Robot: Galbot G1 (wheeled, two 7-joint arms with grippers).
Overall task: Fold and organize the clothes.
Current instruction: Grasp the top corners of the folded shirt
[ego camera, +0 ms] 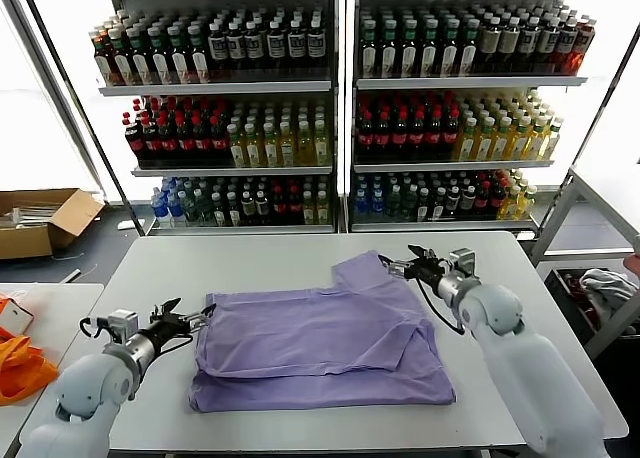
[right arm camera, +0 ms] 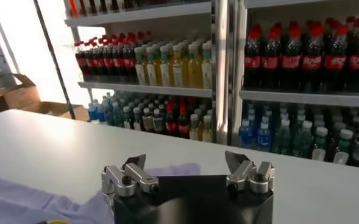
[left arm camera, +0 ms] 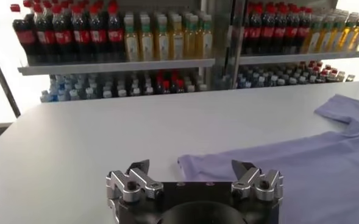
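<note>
The lavender T-shirt (ego camera: 320,343) lies partly folded on the white table (ego camera: 250,268), plain side up, with one sleeve (ego camera: 365,273) sticking out toward the far right. My left gripper (ego camera: 196,319) is open and empty just off the shirt's left edge; in the left wrist view (left arm camera: 190,165) the shirt's corner (left arm camera: 197,163) lies between its fingers. My right gripper (ego camera: 395,268) is open and empty right at the sleeve's far corner; in the right wrist view (right arm camera: 185,161) a bit of lavender cloth (right arm camera: 173,170) shows between its fingers.
Shelves of bottled drinks (ego camera: 330,108) stand behind the table. An open cardboard box (ego camera: 40,221) sits on the floor at the far left. Bright orange fabric (ego camera: 20,363) lies on a side table at the left. A white-grey cloth (ego camera: 605,283) sits at the right.
</note>
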